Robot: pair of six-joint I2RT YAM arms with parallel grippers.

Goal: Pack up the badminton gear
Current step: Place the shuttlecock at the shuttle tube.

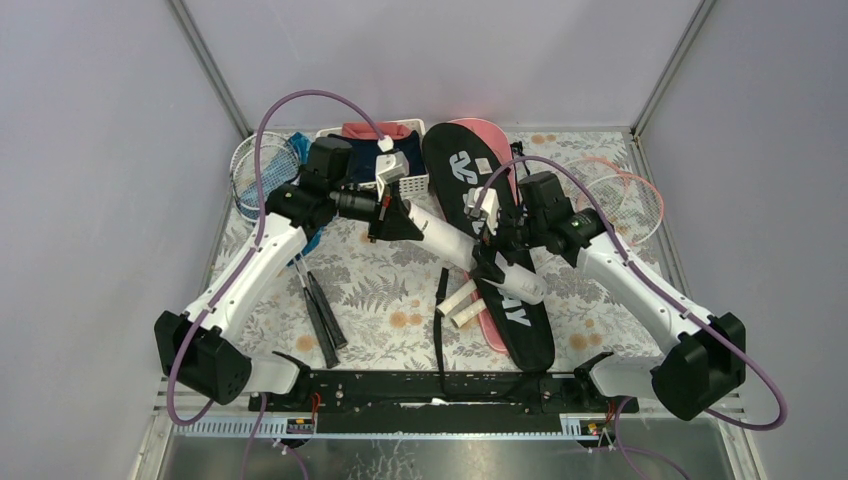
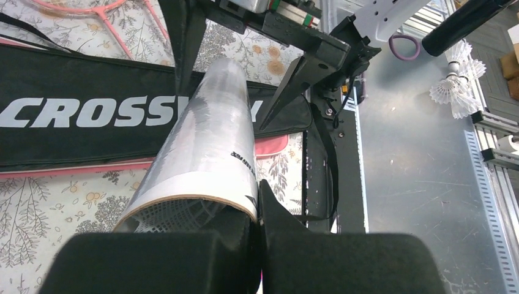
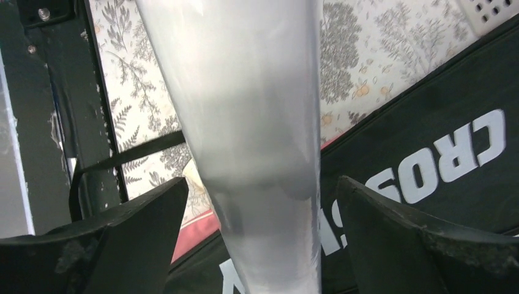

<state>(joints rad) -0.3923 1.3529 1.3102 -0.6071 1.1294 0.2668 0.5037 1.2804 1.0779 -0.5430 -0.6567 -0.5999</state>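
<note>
The left tool is pinching shut on the near rim of the shuttlecock tube, its fingers closing over the thin wall at the open mouth. From those fingertips the tube is running straight out ahead, its long axis roughly in line with the tool's own reach. Its far end is hanging over the black CROSSWAY bag, which is lying crosswise beneath and beyond the tool on the bench. A strip of the pink bag is showing just under the black one. Whether the far end is resting on the bag or hanging clear of it, I cannot tell.

Further along the tube the right tool is standing open astride it, one finger on each side with a gap showing at both, so it is gripping nothing.

So the left arm seems to be carrying the tube alone, from one end. The coming move likely turns on the right tool closing on the tube. With only the rim pinched, the tube could pivot or droop in the fingers.
</note>
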